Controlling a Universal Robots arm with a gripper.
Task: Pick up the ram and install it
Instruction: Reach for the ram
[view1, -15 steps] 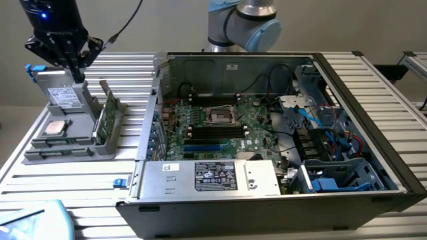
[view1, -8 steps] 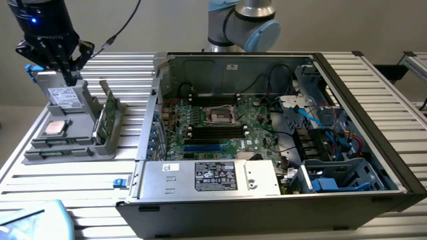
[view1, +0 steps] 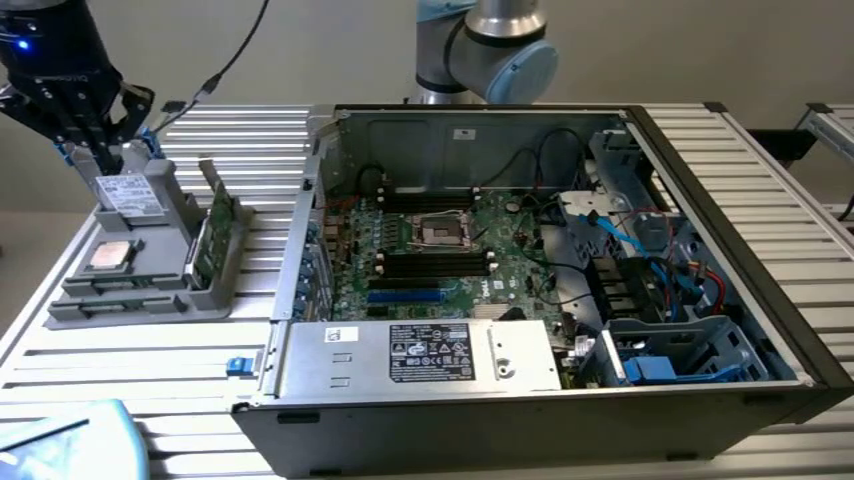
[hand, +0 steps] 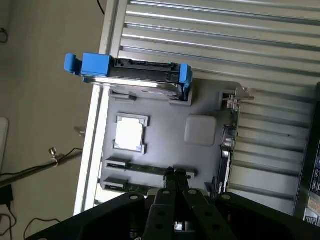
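The ram (hand: 142, 169) is a thin dark-green stick standing on edge in a slot of the grey parts holder (hand: 165, 125). My gripper (hand: 175, 179) is shut, and its fingertips meet in line with the stick's end nearest the green card. I see nothing held between them. In the exterior view the gripper (view1: 94, 150) hangs well above the grey holder (view1: 80, 305) at the exterior view's left, outside the computer case. Inside the open case (view1: 694, 240), long black memory slots (view1: 434, 262) lie on the motherboard beside the processor socket (view1: 441, 230).
The holder also carries a hard drive in blue brackets (hand: 132, 75), a processor chip (hand: 130, 132) and a broader green card with a metal bracket (view1: 214, 235). The power supply (view1: 427, 355), cables and a drive cage (view1: 667, 355) crowd the case. The arm's base (view1: 481, 50) stands behind the case.
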